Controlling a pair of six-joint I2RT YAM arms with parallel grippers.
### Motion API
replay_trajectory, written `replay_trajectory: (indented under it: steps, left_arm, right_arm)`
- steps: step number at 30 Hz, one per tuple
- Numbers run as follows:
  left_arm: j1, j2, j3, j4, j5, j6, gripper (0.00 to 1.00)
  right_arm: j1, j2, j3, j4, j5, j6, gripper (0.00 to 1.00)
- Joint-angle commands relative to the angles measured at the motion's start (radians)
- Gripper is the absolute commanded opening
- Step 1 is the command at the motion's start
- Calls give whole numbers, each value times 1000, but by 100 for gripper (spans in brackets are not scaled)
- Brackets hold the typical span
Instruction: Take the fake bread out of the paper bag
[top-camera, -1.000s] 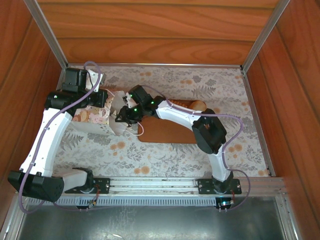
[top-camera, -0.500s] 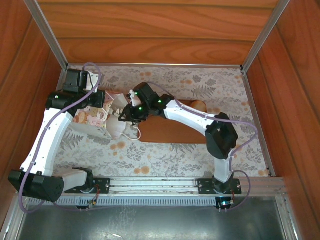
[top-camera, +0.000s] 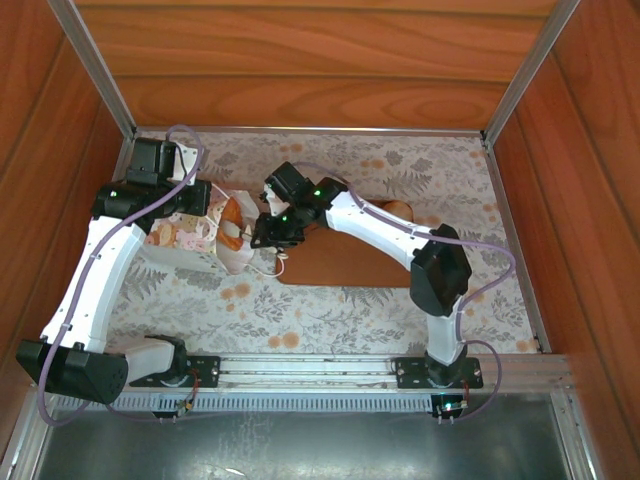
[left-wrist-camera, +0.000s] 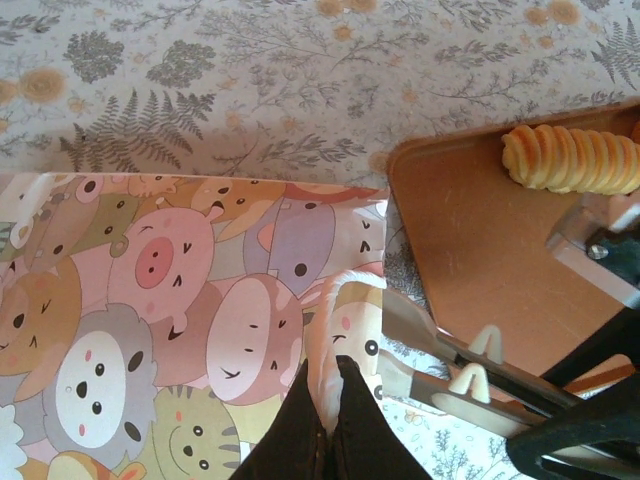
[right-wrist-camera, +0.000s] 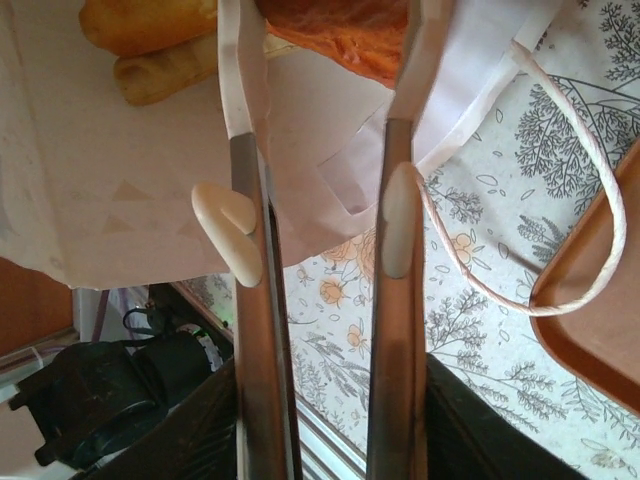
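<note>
The paper bag (top-camera: 185, 236) lies on its side with its mouth facing right; its side (left-wrist-camera: 150, 300) shows pink and tan cartoon animals. My left gripper (top-camera: 200, 205) (left-wrist-camera: 335, 395) is shut on the bag's white cord handle (left-wrist-camera: 345, 300) at the rim. My right gripper (top-camera: 258, 232) (right-wrist-camera: 325, 40) reaches into the bag's mouth with its jaws apart. An orange-brown piece of fake bread (right-wrist-camera: 335, 35) lies between its tips. Two golden rolls (right-wrist-camera: 150, 25) lie deeper in the bag. A ridged piece (top-camera: 397, 210) (left-wrist-camera: 570, 158) sits on the brown tray (top-camera: 340, 262).
The tray (left-wrist-camera: 470, 260) lies just right of the bag's mouth, its edge (right-wrist-camera: 610, 330) close to my right fingers. A loose cord handle (right-wrist-camera: 570, 200) loops over the floral tablecloth (top-camera: 300, 320). Wooden walls enclose the table on three sides.
My right gripper has shifted a little rightward at the bag's mouth, and orange bread now shows in the opening. The left arm has held still.
</note>
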Motion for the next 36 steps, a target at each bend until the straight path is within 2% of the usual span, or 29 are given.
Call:
replay_trajectory:
  steps: [1, 8, 16, 22, 25, 31, 36]
  left_arm:
    - [-8, -16, -3, 20, 13, -4, 0]
    - [-9, -10, 1, 20, 20, -4, 0]
    - [-8, -9, 1, 21, 20, -3, 0]
    - [-8, -1, 3, 20, 20, 0, 0]
    - [-9, -1, 1, 22, 19, 2, 0]
    - [-9, 3, 4, 22, 26, -1, 0]
    - [-9, -1, 7, 22, 18, -1, 0]
  right_arm:
    - [-9, 19, 37, 18, -3, -9, 47]
    - [-14, 83, 81, 11, 33, -30, 52]
    - [-9, 167, 140, 25, -58, -56, 51]
    - [2, 139, 113, 73, -104, -57, 50]
    - [7, 100, 55, 162, -120, -43, 50]
    - [6, 155, 90, 138, -165, -56, 51]
    - [11, 93, -16, 300, -187, -10, 50]
